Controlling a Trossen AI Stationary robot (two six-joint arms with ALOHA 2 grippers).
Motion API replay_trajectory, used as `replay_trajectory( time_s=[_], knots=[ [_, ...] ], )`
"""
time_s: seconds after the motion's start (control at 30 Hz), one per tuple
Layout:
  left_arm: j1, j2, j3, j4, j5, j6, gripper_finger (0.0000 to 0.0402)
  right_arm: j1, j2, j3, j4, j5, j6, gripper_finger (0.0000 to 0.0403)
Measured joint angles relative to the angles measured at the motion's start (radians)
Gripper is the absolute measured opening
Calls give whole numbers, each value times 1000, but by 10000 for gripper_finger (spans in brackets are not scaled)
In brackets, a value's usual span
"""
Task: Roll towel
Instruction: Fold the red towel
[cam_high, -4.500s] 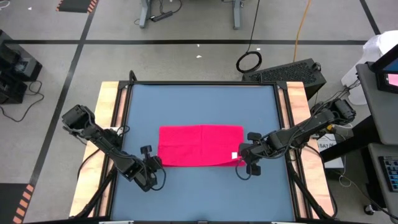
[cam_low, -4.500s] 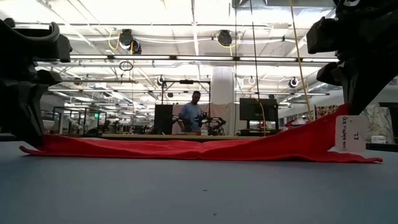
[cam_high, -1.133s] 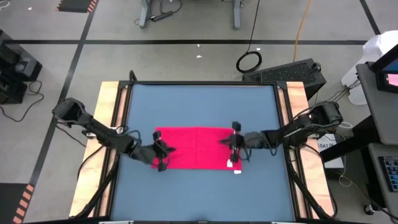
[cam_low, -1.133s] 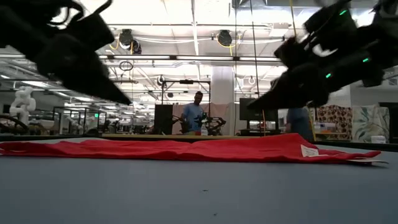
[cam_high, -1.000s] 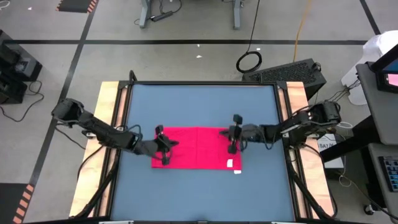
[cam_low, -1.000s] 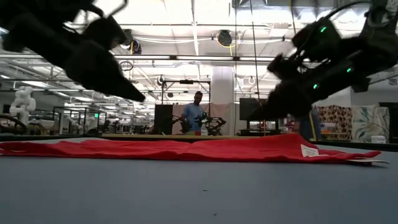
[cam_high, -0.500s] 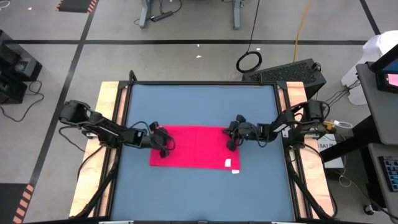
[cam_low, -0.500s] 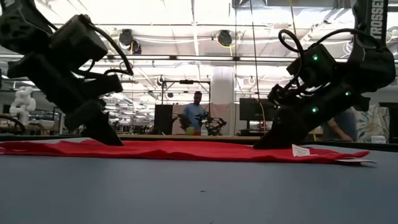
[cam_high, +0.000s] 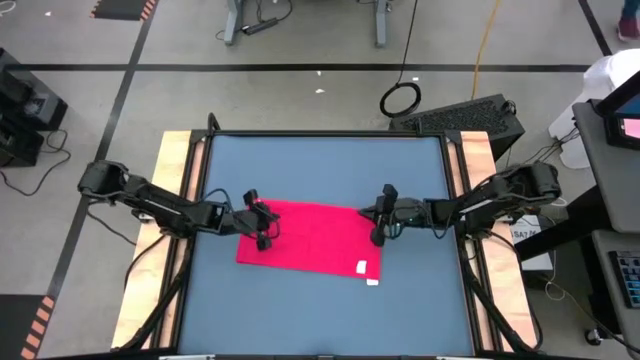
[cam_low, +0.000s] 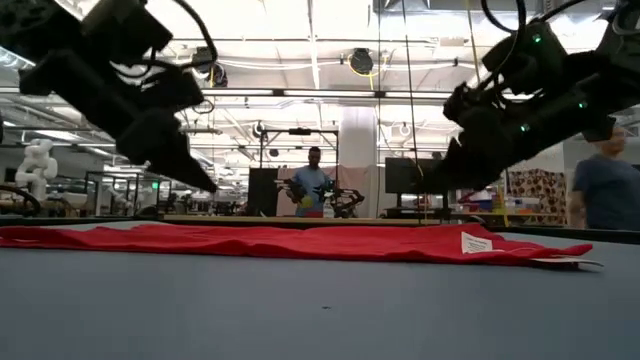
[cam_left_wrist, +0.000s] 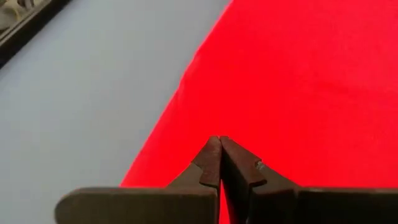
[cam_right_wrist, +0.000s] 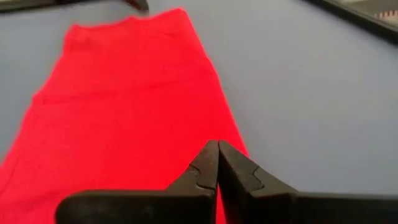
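Observation:
The red-pink towel (cam_high: 310, 240) lies spread flat on the blue table, with its white tag (cam_high: 366, 267) near its right near corner. My left gripper (cam_high: 268, 228) hovers shut over the towel's left part. My right gripper (cam_high: 374, 222) hovers shut over the towel's right edge. In the low view both sets of fingertips, left (cam_low: 208, 184) and right (cam_low: 420, 188), stand clear above the towel (cam_low: 300, 243). Each wrist view shows shut fingers above the red cloth: the left (cam_left_wrist: 219, 142) and the right (cam_right_wrist: 216, 146).
Bare blue table surface (cam_high: 320, 165) lies beyond the towel, and more lies on its near side (cam_high: 320, 315). Wooden rails (cam_high: 175, 200) run along the table's left and right sides. People stand far behind the table (cam_low: 312, 180), one at the right (cam_low: 600, 195).
Both grippers came down from above until their shut fingertips met the towel, the left on its left part and the right on its right part. Then they rose clear again. The towel still lies flat; it has slid a little toward the table's left edge.

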Motion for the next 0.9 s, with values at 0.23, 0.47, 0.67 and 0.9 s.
replay_trajectory(
  time_s=[0.23, 0.47, 0.67, 0.9],
  knots=[
    [-4, -80, 3, -185, 41, -431, 8, 39, 54, -1, -103, 5, 67, 0],
    [2, -52, 3, -335, 72, -538, 8, 68, 53, 16, -46, 6, 2, 0],
    [83, 47, 3, -290, 95, -459, 8, 67, 58, 155, -111, 1, -108, 0],
    [224, 194, 7, -19, 116, -289, 8, 67, 89, 399, -522, 2, -219, 0]
  ],
)
